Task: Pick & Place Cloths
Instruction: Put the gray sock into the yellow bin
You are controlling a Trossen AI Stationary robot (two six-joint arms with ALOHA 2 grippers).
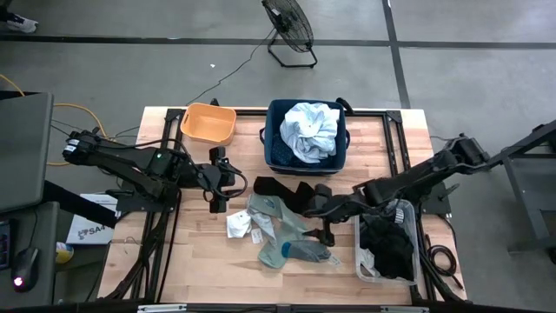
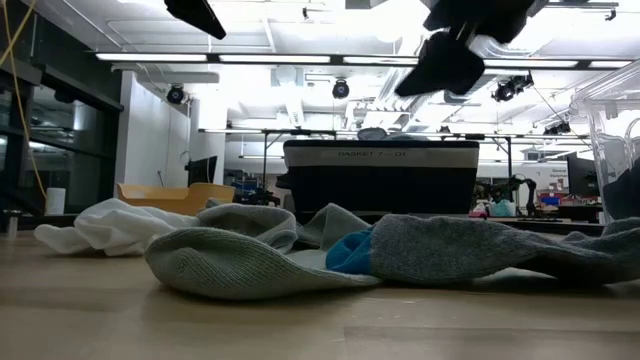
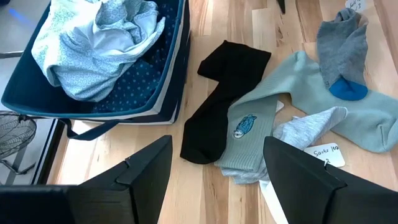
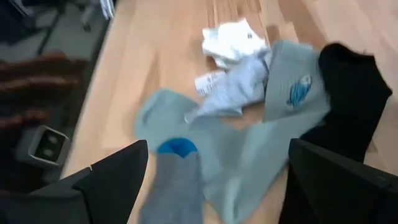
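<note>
Grey-green socks [image 2: 300, 255] sprawl nearest us on the table [image 1: 174, 269], under both empty, open grippers.
Our right gripper [image 1: 328, 228] hovers over them; left gripper [image 1: 217, 193] beside a black sock [image 3: 217, 106]; pale shirt [image 1: 308, 130] fills the navy bin [image 1: 276, 109]; clear tub [image 1: 369, 265] holds black pieces.

Bright ceiling strip lights [image 2: 330, 58] glare in low view; right wrist view motion-blurred; overhead evenly lit, soft shadows.
</note>
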